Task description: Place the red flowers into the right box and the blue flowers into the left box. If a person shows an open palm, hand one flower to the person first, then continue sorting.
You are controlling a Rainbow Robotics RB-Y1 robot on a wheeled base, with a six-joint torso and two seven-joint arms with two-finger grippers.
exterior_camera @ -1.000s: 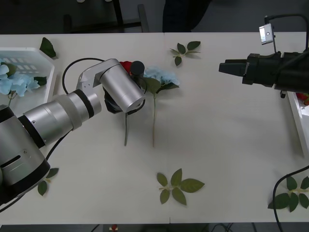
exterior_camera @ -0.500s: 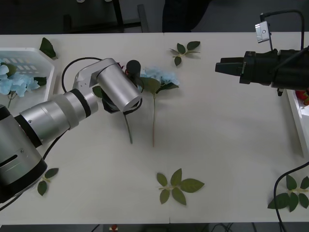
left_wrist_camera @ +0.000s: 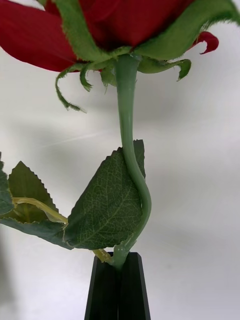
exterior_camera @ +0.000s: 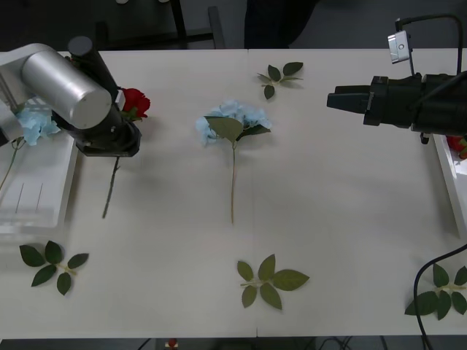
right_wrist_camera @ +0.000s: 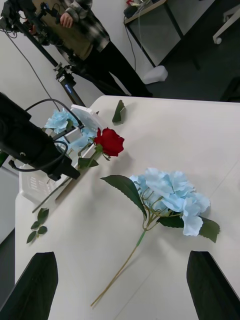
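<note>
Right now my left gripper (left_wrist_camera: 118, 285) has its black fingers pinched tight on the stem of a red rose (exterior_camera: 133, 102), just under a leaf, and it holds the flower at the far left of the table, right beside the left box (exterior_camera: 40, 211) — the wrong side for a red one. The rose's head points toward the far edge and its stem (exterior_camera: 110, 191) trails toward me over the tabletop. My right gripper (exterior_camera: 337, 100) hangs above the right half of the table with its fingers spread wide, holding nothing, and the right box (exterior_camera: 449, 186) shows as a white rim at the right edge with something red inside. A blue hydrangea (exterior_camera: 232, 120) lies flat mid-table, its stem pointing toward me, and another blue head (exterior_camera: 35, 122) sits at the left box. My worry is the grip: it is on a thin, curved stem, so I judge a quick swing across to the right could let the rose twist or slide out. Carrying it low could also drag the trailing stem into the hydrangea — or I could drop red into the left box by mistake. A person stands off beyond the table; I see no open palm.
</note>
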